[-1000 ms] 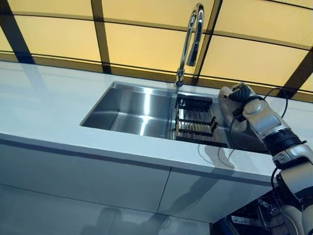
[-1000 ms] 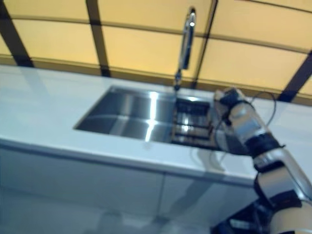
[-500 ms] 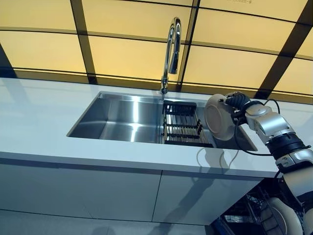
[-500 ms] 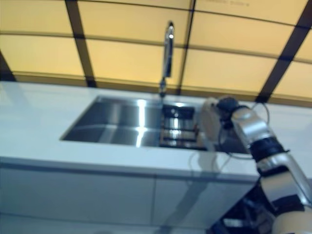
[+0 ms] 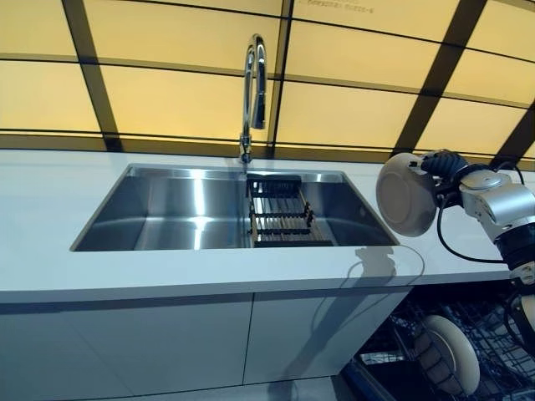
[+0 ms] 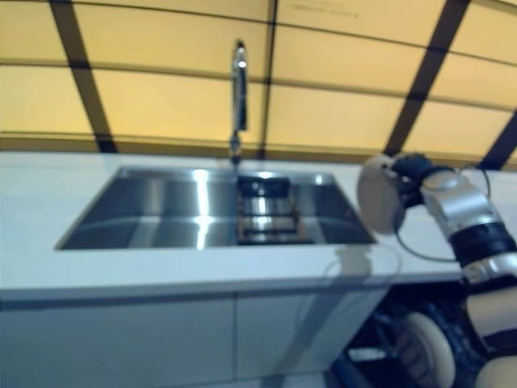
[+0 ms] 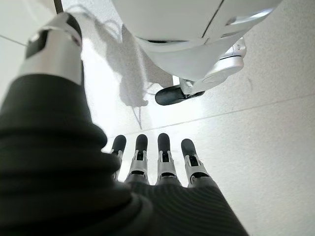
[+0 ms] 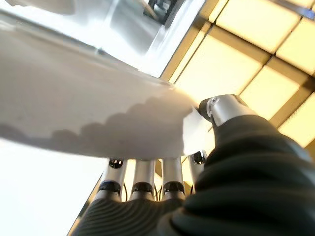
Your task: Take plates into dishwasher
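My right hand (image 5: 445, 167) is shut on a white plate (image 5: 405, 194) and holds it on edge in the air, above the white counter just right of the sink. In the right wrist view the plate (image 8: 88, 108) lies pinched between the thumb (image 8: 224, 108) and the fingers (image 8: 142, 182). Below and to the right, the open dishwasher's rack (image 5: 493, 322) holds another white plate (image 5: 447, 355) standing upright. My left hand (image 7: 157, 162) shows only in its wrist view, fingers straight over the floor, holding nothing.
A steel sink (image 5: 167, 213) is set into the counter (image 5: 209, 280), with a dark slatted rack (image 5: 280, 219) in its right part. A tall chrome faucet (image 5: 251, 83) stands behind it. White cabinet fronts run under the counter.
The plate has come up out of the sink's right end and moved right, to above the counter. The head camera has swung right, bringing more of the dishwasher rack into view.
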Robot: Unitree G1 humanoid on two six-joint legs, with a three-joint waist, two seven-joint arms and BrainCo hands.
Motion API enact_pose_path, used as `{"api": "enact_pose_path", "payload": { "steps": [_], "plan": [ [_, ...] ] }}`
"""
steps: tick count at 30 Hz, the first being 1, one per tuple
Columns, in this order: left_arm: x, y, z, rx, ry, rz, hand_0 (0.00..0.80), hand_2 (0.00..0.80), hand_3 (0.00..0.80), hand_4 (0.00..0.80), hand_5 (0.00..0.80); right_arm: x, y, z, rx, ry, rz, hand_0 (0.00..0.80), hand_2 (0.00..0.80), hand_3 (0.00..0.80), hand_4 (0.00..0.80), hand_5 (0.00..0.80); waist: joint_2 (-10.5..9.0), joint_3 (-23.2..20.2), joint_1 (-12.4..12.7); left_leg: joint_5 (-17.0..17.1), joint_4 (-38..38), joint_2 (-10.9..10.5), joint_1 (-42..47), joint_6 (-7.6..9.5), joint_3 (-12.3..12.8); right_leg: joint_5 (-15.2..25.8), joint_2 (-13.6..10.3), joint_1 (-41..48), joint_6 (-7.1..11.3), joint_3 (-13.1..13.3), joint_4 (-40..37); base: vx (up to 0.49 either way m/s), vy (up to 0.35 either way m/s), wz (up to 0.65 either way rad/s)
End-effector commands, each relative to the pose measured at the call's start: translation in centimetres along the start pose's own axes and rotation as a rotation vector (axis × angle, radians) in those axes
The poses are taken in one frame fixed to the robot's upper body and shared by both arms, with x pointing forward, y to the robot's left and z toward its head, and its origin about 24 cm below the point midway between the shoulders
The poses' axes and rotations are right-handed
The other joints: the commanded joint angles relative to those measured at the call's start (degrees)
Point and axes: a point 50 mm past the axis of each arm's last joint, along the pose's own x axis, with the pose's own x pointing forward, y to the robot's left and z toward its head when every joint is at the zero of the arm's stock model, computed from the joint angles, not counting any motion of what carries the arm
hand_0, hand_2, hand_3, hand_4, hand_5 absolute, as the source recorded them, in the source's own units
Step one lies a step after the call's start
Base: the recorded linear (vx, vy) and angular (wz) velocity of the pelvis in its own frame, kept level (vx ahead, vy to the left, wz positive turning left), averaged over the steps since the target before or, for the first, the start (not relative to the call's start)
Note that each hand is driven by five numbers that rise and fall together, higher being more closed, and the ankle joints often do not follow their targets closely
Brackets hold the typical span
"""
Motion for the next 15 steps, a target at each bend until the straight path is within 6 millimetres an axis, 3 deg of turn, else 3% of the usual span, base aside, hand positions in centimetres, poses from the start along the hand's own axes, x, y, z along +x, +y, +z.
{"api": "enact_pose_path", "payload": {
  "steps": [1,6,15],
  "plan": [
    [-0.1,2.1,0.3,0.080,0.035,0.055,0.000,0.000,0.000,0.000,0.000,-1.9,-5.2,5.2,0.068,-0.171,-0.153,0.800,0.800,0.800,0.800,0.800,-1.05,-0.3,-0.6,2.6,-0.1,0.5,-1.6,1.11,0.1,-3.9,-3.7,5.3,5.24,1.1,0.2,0.006,-0.001,-0.12],
    [-0.1,2.3,0.2,0.093,0.033,0.056,0.000,0.000,0.000,0.000,0.000,-2.7,-7.5,5.1,0.093,-0.166,-0.217,0.800,0.800,0.800,0.800,0.800,-1.24,-0.5,-1.6,2.4,-0.1,0.7,-1.4,1.02,0.7,-3.8,-3.4,5.0,5.23,2.1,0.2,0.004,-0.007,-0.08],
    [-0.2,2.6,-0.2,0.130,0.020,0.064,0.000,0.000,0.000,0.000,0.000,-3.9,-11.1,3.0,0.074,-0.081,-0.291,0.800,0.800,0.800,0.800,0.800,-1.35,-0.3,-3.0,2.1,-0.1,0.9,-0.6,1.22,1.6,-3.4,-2.9,4.8,5.18,3.3,0.2,-0.001,-0.014,-0.05]
  ]
}}
